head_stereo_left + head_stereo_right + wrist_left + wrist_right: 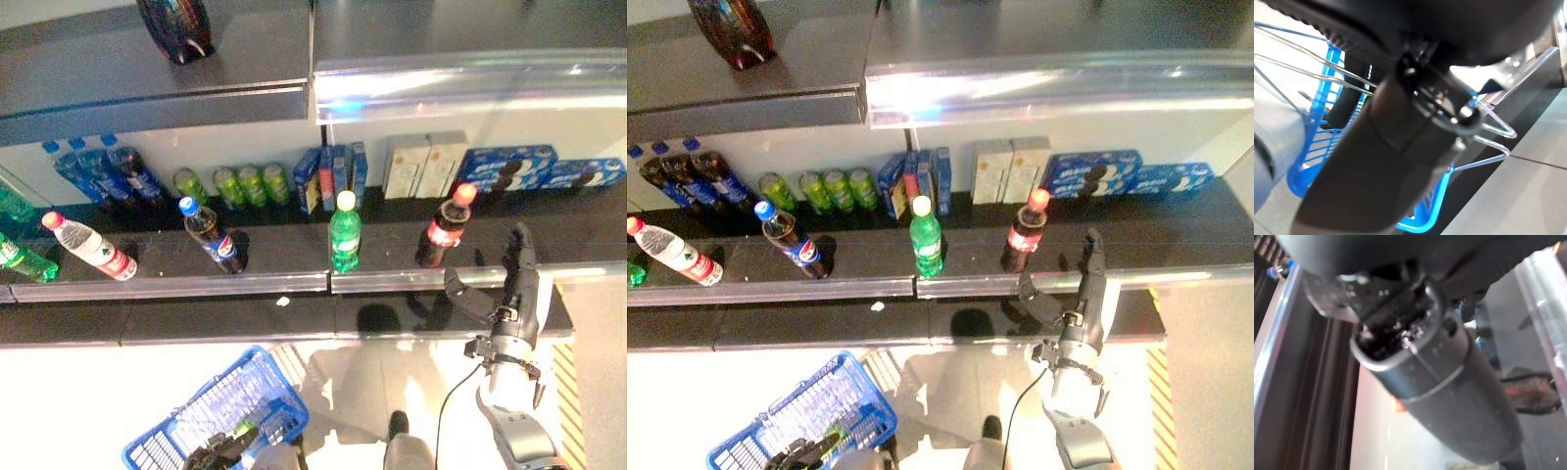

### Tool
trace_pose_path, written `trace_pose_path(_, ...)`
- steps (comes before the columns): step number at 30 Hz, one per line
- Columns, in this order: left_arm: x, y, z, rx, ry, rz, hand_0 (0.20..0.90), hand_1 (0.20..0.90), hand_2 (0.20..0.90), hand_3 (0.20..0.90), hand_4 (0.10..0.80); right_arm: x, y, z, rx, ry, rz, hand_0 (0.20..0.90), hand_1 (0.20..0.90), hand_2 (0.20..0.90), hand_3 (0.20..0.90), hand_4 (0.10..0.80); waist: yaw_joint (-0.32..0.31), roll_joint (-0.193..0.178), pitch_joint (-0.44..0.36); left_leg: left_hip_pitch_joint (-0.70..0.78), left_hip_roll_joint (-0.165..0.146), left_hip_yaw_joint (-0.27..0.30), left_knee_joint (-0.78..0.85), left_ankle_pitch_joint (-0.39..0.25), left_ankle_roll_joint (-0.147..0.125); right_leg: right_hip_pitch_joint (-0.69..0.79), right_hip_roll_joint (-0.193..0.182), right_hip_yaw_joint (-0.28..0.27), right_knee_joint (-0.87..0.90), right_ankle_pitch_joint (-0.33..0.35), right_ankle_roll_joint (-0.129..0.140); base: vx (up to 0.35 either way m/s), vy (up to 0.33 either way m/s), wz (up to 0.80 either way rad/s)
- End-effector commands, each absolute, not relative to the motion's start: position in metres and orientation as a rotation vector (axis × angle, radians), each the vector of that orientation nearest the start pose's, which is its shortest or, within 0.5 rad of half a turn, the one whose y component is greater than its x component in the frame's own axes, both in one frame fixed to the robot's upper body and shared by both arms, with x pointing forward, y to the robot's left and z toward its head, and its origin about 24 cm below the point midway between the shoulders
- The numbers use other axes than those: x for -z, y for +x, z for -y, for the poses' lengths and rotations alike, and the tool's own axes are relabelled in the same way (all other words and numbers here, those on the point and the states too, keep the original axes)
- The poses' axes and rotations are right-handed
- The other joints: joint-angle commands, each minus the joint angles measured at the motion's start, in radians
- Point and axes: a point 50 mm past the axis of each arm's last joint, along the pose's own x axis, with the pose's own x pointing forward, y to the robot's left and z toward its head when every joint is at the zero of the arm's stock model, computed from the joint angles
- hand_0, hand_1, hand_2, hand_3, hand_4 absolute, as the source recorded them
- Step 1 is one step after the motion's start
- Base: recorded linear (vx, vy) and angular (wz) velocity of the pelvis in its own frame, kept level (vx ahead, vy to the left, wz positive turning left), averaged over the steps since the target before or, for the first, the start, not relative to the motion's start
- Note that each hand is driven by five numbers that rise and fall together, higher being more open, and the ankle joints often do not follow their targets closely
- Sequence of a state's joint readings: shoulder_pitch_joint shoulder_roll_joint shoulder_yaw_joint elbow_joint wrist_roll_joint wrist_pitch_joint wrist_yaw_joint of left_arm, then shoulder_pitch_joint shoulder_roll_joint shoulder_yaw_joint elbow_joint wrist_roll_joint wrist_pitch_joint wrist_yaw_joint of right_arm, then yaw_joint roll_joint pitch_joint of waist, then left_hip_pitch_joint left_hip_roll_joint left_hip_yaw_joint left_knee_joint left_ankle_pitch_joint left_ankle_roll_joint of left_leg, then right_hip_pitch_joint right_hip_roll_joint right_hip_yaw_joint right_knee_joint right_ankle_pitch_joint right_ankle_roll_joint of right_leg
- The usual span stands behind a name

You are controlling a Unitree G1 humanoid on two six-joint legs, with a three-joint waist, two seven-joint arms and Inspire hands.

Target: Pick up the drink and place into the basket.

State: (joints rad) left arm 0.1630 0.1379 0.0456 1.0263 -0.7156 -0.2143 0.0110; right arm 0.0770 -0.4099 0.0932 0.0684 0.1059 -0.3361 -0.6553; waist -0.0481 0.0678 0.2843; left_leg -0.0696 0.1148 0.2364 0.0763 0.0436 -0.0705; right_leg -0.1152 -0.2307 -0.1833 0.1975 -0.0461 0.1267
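A dark cola bottle with a red cap [443, 227] stands on the black shelf [274, 257], also in the right eye view [1024, 233]. My right hand [513, 284] is open, fingers straight, just right of the bottle and apart from it, thumb out toward it. A green bottle with a white cap [344, 233] stands further left. My left hand [223, 449] is shut on the thin wire handles [1488, 129] of the blue basket [196, 416], which hangs low at the left. Something green lies in the basket.
On the shelf stand a dark bottle with a blue cap [211, 235], a clear bottle with a red cap [88, 245], green cans [240, 184], blue bottles [98, 168] and blue and white boxes [421, 164]. An upper shelf [157, 83] overhangs.
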Motion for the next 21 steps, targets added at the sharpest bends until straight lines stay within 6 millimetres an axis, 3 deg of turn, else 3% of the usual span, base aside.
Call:
trace_pose_path(1,0.142,0.098,-0.222,-0.521,-0.466,-0.742,0.300,0.300,0.300,0.200,0.100,-0.123,0.240,0.240,0.567,-0.121,0.618,0.900,0.900,0.900,0.900,0.800,0.025,-0.024,0.020,-0.041,0.050,-0.060,0.210,-0.130,-0.028,-0.053,-0.067,-0.012,0.083,0.018,0.008,-0.070,0.011,0.02)
trace_pose_path(8,0.135,0.122,-0.220,-0.462,-0.475,-0.695,0.300,0.300,0.300,0.200,0.100,-0.159,0.258,0.239,0.561,-0.145,0.759,0.900,0.900,0.900,0.900,0.800,0.041,0.000,0.092,-0.119,0.040,-0.085,0.249,-0.106,-0.029,-0.121,-0.074,-0.018,0.129,0.022,-0.005,-0.101,0.002,0.08)
trace_pose_path(21,0.124,0.147,-0.224,-0.393,-0.446,-0.639,0.300,0.300,0.300,0.200,0.100,-0.193,0.285,0.240,0.567,-0.199,0.811,0.900,0.900,0.900,0.900,0.800,0.065,0.015,0.169,-0.215,0.039,-0.124,0.299,-0.051,-0.037,-0.187,-0.064,-0.029,0.180,0.019,-0.022,-0.042,-0.029,0.05)
